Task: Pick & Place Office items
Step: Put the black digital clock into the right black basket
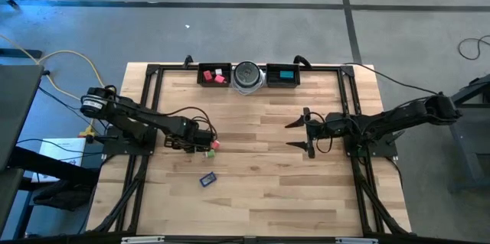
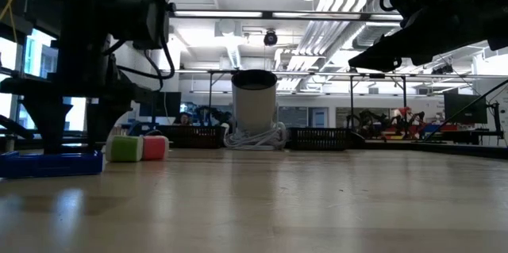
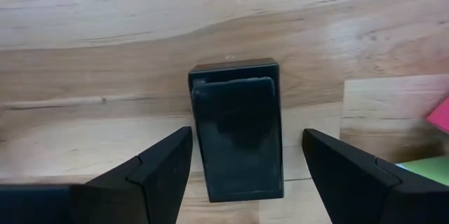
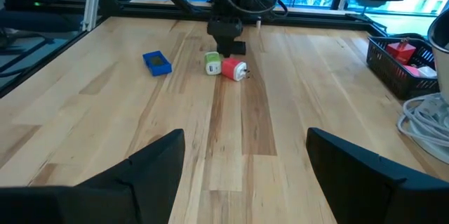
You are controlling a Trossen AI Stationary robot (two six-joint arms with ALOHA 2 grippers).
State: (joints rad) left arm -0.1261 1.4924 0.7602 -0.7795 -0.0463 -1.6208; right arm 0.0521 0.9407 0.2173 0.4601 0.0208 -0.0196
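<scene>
My left gripper [image 3: 247, 136] is open and low over the table, its fingers on either side of the black bar [image 3: 238, 129], which lies flat on the wood. Just beside it sit the green cube [image 1: 207, 152] and a red block [image 1: 215, 144], side by side. The blue flat piece [image 1: 207, 178] lies nearer the table's near edge. My right gripper [image 1: 298, 134] hangs open above the table's right half, holding nothing. Red and pink blocks and a white bit rest in the far left tray [image 1: 214, 74]; a teal block [image 1: 285, 75] rests in the far right tray.
A tall white cylinder [image 1: 247, 76] with white cable stands between the two black trays at the far edge. A black frame runs along the table's sides. Bare wood stretches between the two grippers and toward the near edge.
</scene>
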